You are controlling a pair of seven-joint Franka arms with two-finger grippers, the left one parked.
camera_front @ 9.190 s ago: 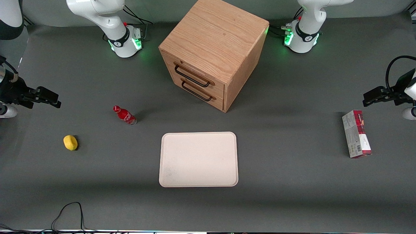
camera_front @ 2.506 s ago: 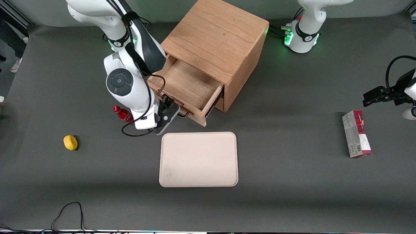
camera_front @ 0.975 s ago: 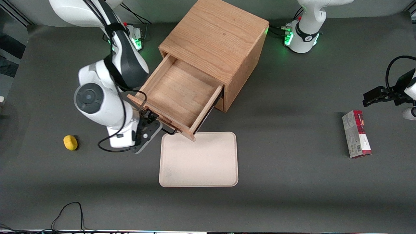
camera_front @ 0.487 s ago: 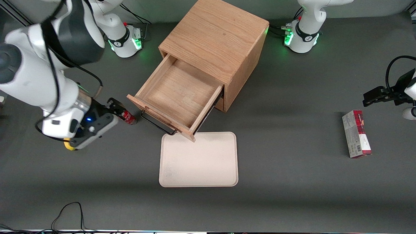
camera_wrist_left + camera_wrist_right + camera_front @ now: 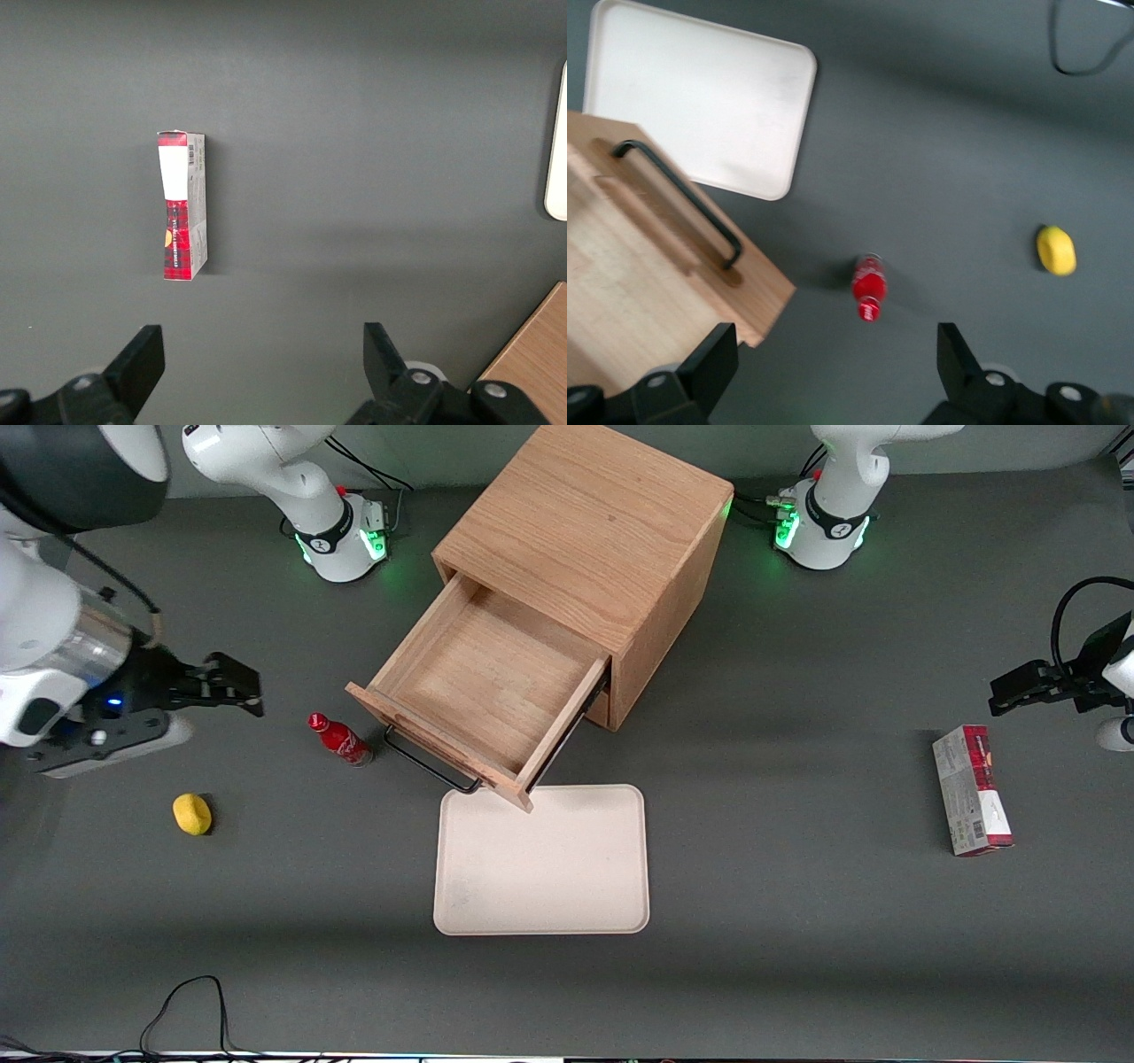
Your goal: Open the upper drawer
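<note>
The upper drawer [image 5: 483, 677] of the wooden cabinet [image 5: 589, 522] stands pulled far out, its inside bare. Its black bar handle [image 5: 430, 766] faces the tray and nothing holds it. In the right wrist view the drawer front [image 5: 638, 266] and the handle [image 5: 678, 199] show from above. My gripper [image 5: 239, 688] hangs above the table toward the working arm's end, well apart from the drawer. It is open, with nothing between its fingers [image 5: 837, 352]. The bottom drawer is hidden under the open one.
A red bottle [image 5: 341, 740] stands beside the drawer's front corner, between drawer and gripper, below the gripper [image 5: 867, 288]. A yellow lemon [image 5: 192, 814] lies nearer the front camera. A cream tray [image 5: 541, 859] lies in front of the drawer. A red-grey box [image 5: 971, 790] lies toward the parked arm's end.
The drawer went from closed to pulled far out. In the last second my gripper moved level above the table, open and clear of the handle.
</note>
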